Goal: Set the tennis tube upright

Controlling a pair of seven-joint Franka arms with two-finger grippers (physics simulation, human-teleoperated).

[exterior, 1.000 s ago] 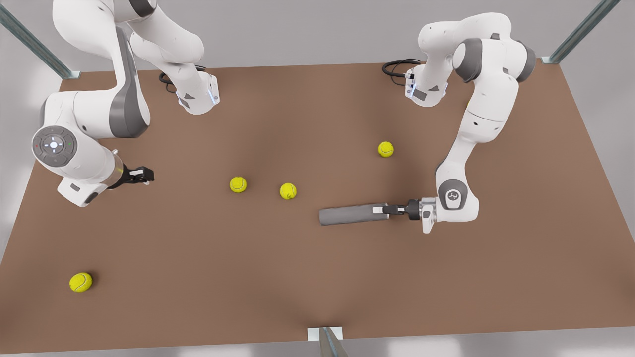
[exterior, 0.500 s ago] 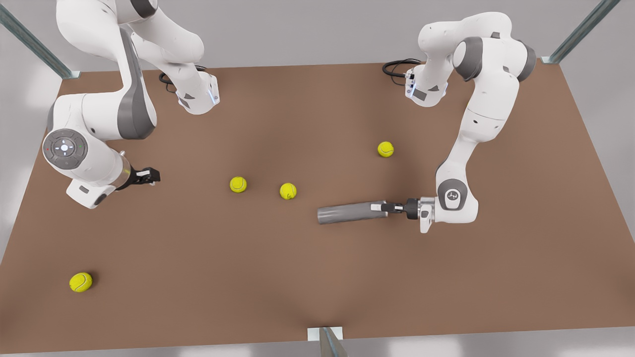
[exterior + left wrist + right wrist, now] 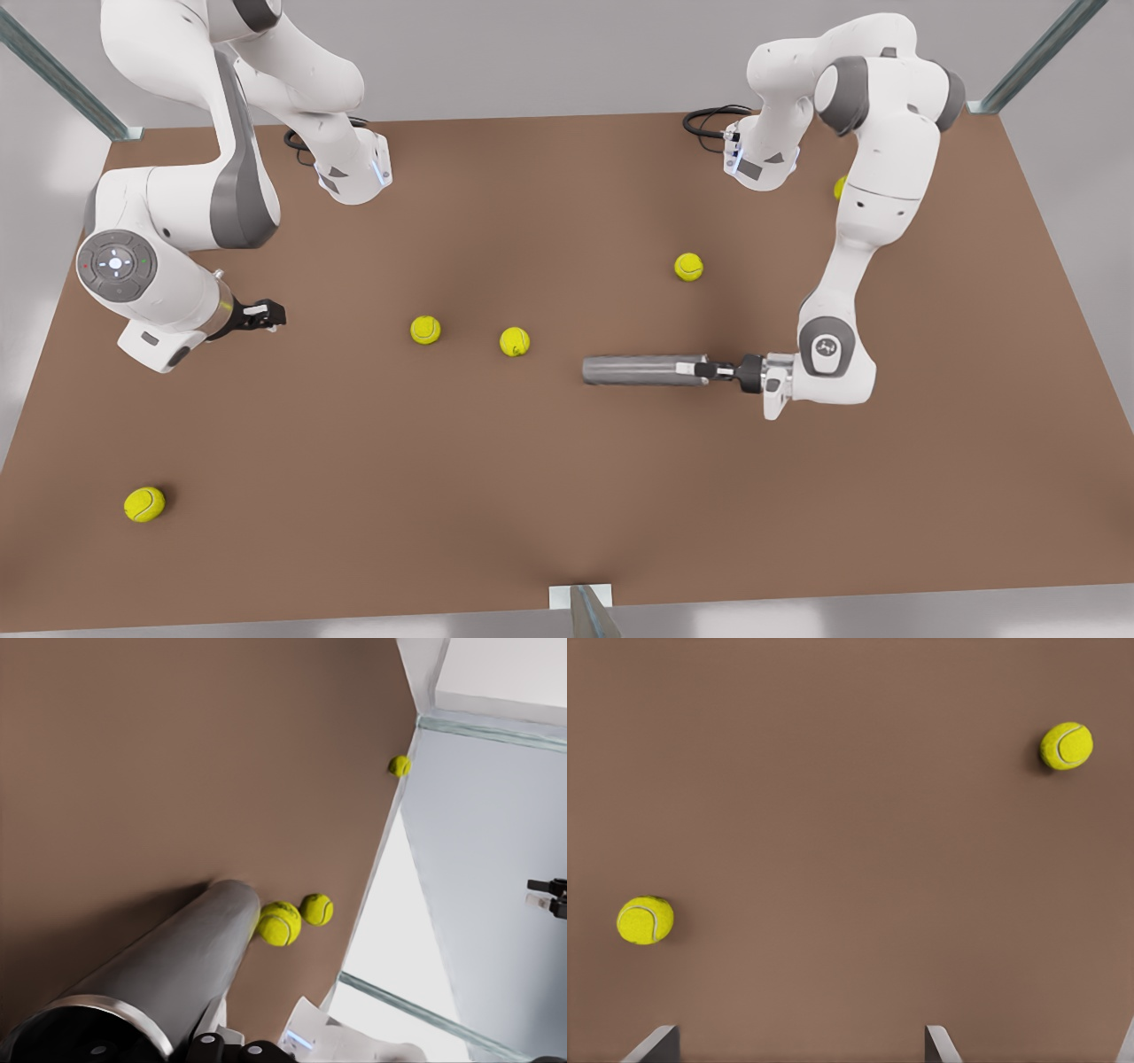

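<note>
Even, diffuse illumination from above; the brown worktop (image 3: 496, 496) is slightly darker toward its centre. Tennis balls (image 3: 144, 504) cast faint, soft shadows. The tennis tube (image 3: 168, 979) carries a pale highlight. Render slightly soft, without glare.

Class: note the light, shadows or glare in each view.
Front view: soft light, table darker centrally; the left gripper holds the horizontal tennis tube, faint shadow beneath; the right gripper waits open at the front view's left. Left wrist view: sheen along the tube, washed-out white past the table edge. Right wrist view: tennis balls cast soft shadows.
</note>
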